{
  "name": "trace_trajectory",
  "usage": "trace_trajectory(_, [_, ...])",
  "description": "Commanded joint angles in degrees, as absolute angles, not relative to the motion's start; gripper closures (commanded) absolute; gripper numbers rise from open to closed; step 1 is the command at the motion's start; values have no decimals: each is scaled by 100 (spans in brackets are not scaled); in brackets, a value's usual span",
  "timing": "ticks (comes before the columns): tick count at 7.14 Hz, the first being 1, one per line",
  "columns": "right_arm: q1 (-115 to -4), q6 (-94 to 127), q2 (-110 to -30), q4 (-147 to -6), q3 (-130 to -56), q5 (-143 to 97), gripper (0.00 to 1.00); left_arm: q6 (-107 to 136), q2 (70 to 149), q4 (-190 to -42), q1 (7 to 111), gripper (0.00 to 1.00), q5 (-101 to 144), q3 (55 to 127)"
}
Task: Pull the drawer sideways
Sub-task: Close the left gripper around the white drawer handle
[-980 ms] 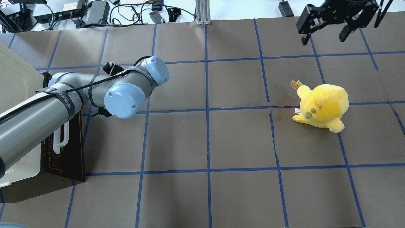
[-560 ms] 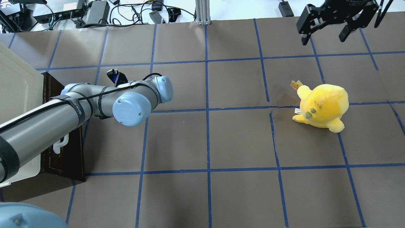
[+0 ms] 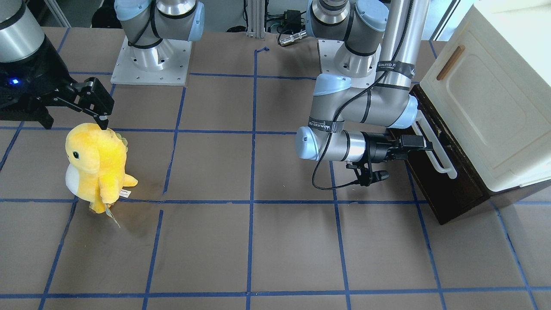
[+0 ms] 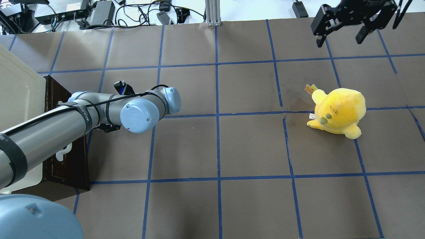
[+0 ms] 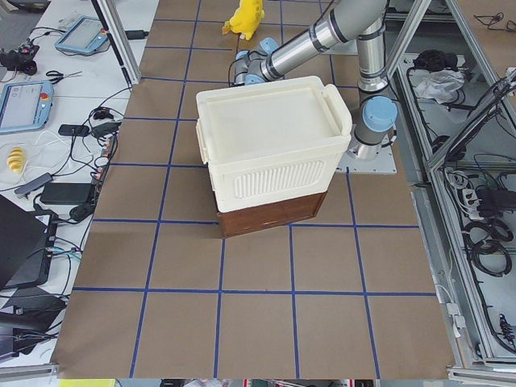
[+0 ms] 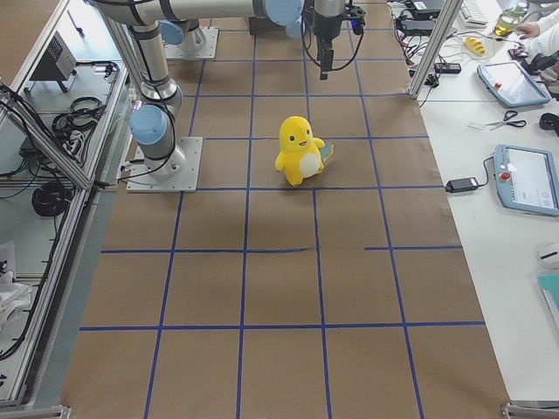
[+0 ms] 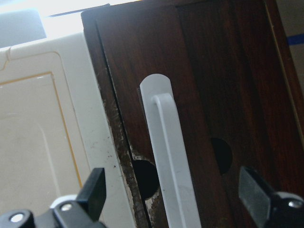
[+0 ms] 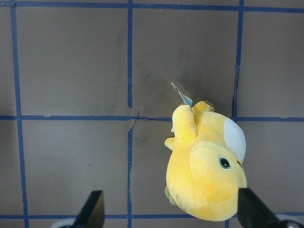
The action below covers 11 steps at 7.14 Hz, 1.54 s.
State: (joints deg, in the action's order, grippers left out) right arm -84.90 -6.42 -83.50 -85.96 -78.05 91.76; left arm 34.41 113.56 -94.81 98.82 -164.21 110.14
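Observation:
The drawer [image 3: 452, 189] has a dark brown wooden front and sits under a cream cabinet [image 3: 495, 107] at the table's left end. Its long white bar handle [image 3: 435, 150] also shows in the left wrist view [image 7: 166, 152]. My left gripper [image 3: 415, 142] is open right at the handle, level with the drawer front [image 7: 228, 95]. In the left wrist view its fingers [image 7: 95, 190] stand one on each side of the bar without closing on it. My right gripper [image 4: 345, 35] is open and empty, held high at the far right.
A yellow plush toy [image 4: 338, 111] stands on the right half of the table, below my right gripper [image 8: 171, 209]. The cabinet door has a small brown handle [image 3: 450, 63]. Cables and power boxes [image 4: 99, 11] lie beyond the far edge.
My left arm's wrist has shifted a little to the right and toward the near edge along the drawer front. The drawer and the right arm have not visibly moved.

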Motion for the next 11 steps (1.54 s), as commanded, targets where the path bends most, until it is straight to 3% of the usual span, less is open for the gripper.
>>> trace_trajectory(1, [-8490, -642, -8350, -8596, -7805, 9176, 0, 3532, 11382, -9868, 9713, 1, -16418, 11030])
trace_trajectory(3, [-8490, -642, -8350, -8596, -7805, 9176, 0, 3664, 11355, -10203, 9651, 10, -16427, 11013])
trace_trajectory(6, [-8490, -642, -8350, -8596, -7805, 9176, 0, 3876, 11391, -10239, 9642, 41, -16462, 11022])
trace_trajectory(8, [-8490, -642, -8350, -8596, -7805, 9176, 0, 3876, 11382, -10248, 9642, 78, -16462, 11030])
trace_trajectory(9, [-8490, -642, -8350, -8596, -7805, 9176, 0, 3885, 11382, -10248, 9642, 89, -16462, 11013])
trace_trajectory(10, [-8490, -642, -8350, -8596, -7805, 9176, 0, 3893, 11382, -10248, 9642, 100, -16453, 11021])
trace_trajectory(11, [-8490, -642, -8350, -8587, -7805, 9176, 0, 3911, 11382, -10248, 9642, 100, -16444, 11013])
